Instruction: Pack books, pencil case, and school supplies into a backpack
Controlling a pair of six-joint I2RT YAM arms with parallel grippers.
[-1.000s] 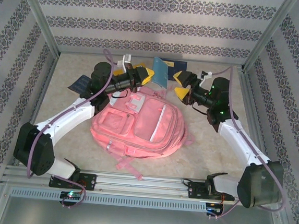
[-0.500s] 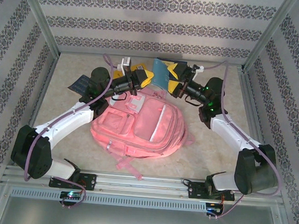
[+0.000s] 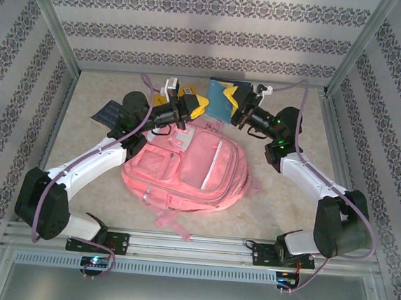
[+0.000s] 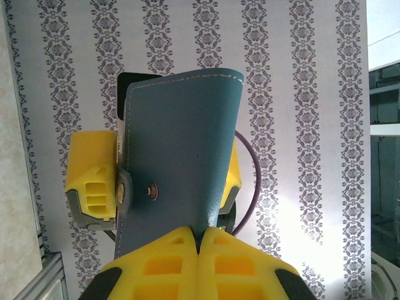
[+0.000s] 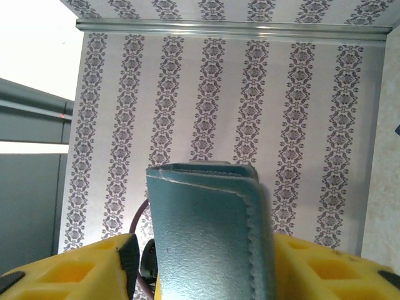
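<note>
The left gripper (image 3: 192, 108) is clamping one edge of the teal book (image 3: 217, 101), holding it up over the far end of the backpack (image 3: 192, 170). The right gripper (image 3: 233, 102) is straddling the same book, fingers close against it; whether they are squeezing, I cannot tell

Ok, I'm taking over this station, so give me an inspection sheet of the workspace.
Surface: beige marbled tabletop, no spills seen.
Job's things: large pink fabric backpack, flat; teal stitched softcover book, held up; dark blue flat book by left arm.
Clutter: nothing seen.
Grippers: left gripper shut on the teal book; right gripper flanking it, grip unclear.
Cables: purple cable looping beside the right gripper.
Surroundings: patterned wallpaper walls, aluminium rail in front.
</note>
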